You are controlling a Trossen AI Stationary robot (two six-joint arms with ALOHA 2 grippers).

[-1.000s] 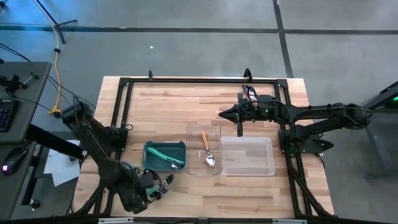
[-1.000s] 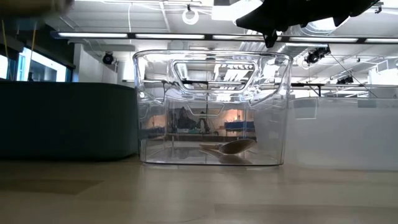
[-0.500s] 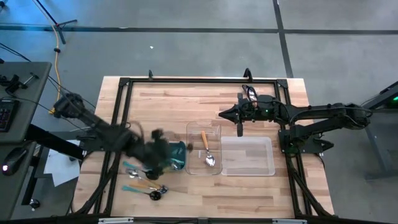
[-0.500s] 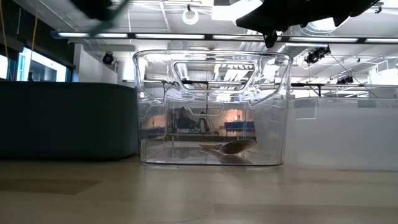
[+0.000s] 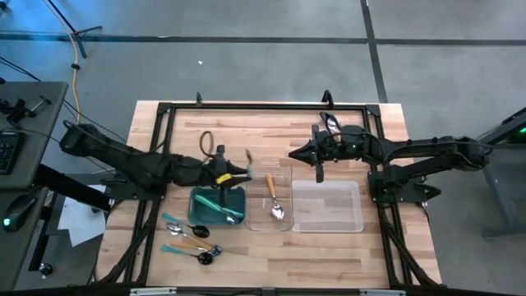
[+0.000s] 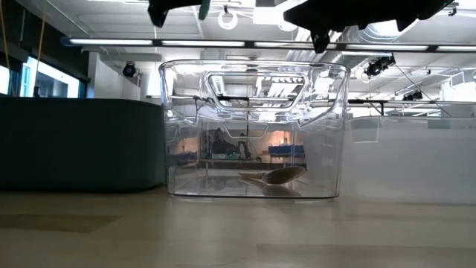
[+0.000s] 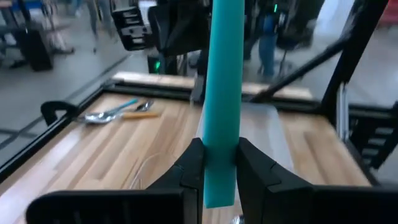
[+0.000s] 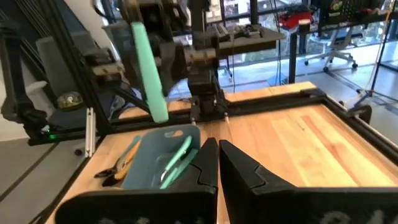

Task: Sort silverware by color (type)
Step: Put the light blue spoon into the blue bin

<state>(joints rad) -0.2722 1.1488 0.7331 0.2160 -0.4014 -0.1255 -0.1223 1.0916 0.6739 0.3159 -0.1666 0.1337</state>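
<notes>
Above teal bin (image 5: pixel 215 205), left gripper (image 7: pixel 215 163) clamps teal-handled utensil (image 7: pixel 222 93) upright; carry level, lower into bin beside matching teal piece (image 5: pixel 231 213), release low; right gripper (image 8: pixel 214 157) closed, empty, waits over clear tray (image 5: pixel 269 169)

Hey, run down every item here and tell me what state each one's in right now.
left gripper: shut on teal-handled utensil, above the table
right gripper: shut, empty
teal bin: holds teal utensils
narrow clear tray: holds one orange-handled spoon
wide clear tray: empty
loose utensils: lying on table
</notes>
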